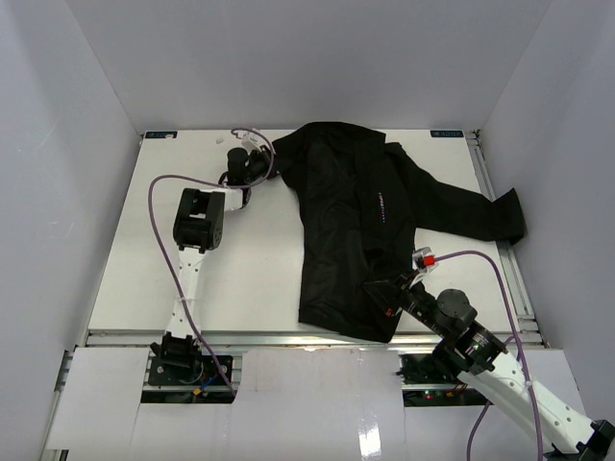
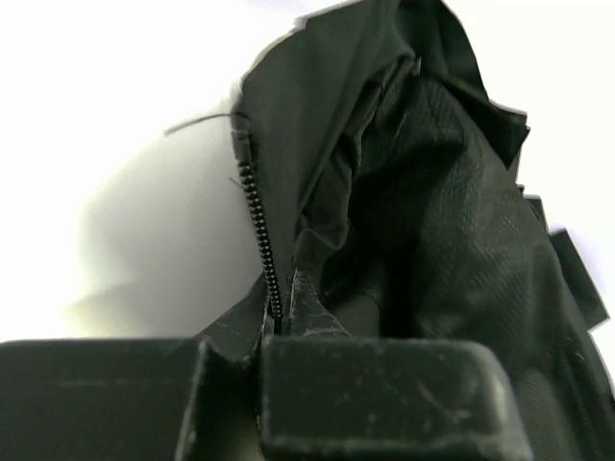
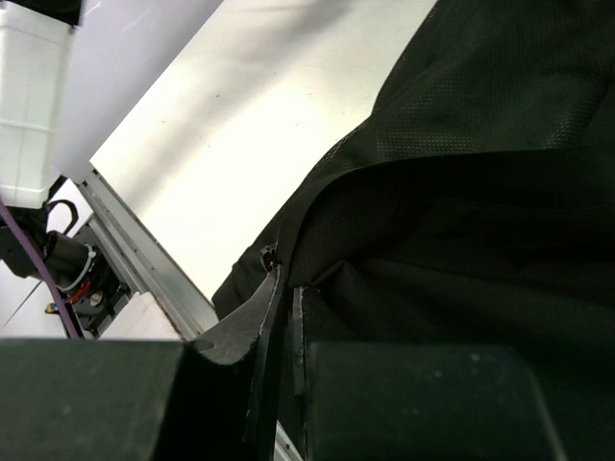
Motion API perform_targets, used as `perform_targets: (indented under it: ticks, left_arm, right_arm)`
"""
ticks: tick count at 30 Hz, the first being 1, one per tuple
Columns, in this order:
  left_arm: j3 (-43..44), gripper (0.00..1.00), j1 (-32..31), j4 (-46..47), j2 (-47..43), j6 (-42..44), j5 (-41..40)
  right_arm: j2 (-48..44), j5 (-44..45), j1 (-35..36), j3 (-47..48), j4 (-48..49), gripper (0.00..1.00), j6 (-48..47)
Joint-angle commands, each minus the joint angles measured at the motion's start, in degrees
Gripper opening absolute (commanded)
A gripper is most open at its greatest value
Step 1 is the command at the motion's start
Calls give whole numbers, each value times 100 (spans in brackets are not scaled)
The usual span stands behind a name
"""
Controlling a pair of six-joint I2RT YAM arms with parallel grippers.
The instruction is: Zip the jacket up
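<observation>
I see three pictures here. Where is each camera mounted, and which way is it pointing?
Top external: fixed above and behind the robot, looking down on the table and the jacket; the left arm and right arm show, bases at the bottom.
Left wrist: on the left arm, looking along the left gripper, shut on the jacket's zipper.
Right wrist: on the right arm, looking along the right gripper, shut on the jacket's lower edge.
Shared: the jacket shows in all three.

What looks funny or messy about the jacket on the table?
The jacket lies crumpled and crooked, one sleeve flung toward the table's right edge. Its zipper teeth are unjoined, the front gaping to show the lining. Nothing looks torn.
</observation>
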Motion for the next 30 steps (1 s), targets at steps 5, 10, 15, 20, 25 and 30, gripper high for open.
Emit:
perform_targets:
  ticks: [5, 10, 15, 20, 25, 30]
  left_arm:
    - [-517, 0, 183, -1962, -2594, 1144, -1324]
    - [-138, 0, 178, -2958, -3251, 1471, -1666]
    - [71, 0, 178, -3544, -3617, 1693, -1635]
    - [-528, 0, 21, -3599, -4359, 2288, -1605]
    - [-1401, 0, -452, -3795, -5013, 3035, -2349]
    - [-844, 0, -1001, -4440, -5121, 3621, -3087]
  right_arm:
    - [-67, 414, 14, 180, 44, 8, -84]
    - [-202, 446, 14, 192, -204, 8, -60]
    - [-276, 519, 18, 212, -324, 8, -44]
    - [-264, 638, 14, 235, -352, 8, -40]
    - [-63, 601, 23, 302, -243, 8, -31]
    - [59, 447, 18, 385, -181, 8, -31]
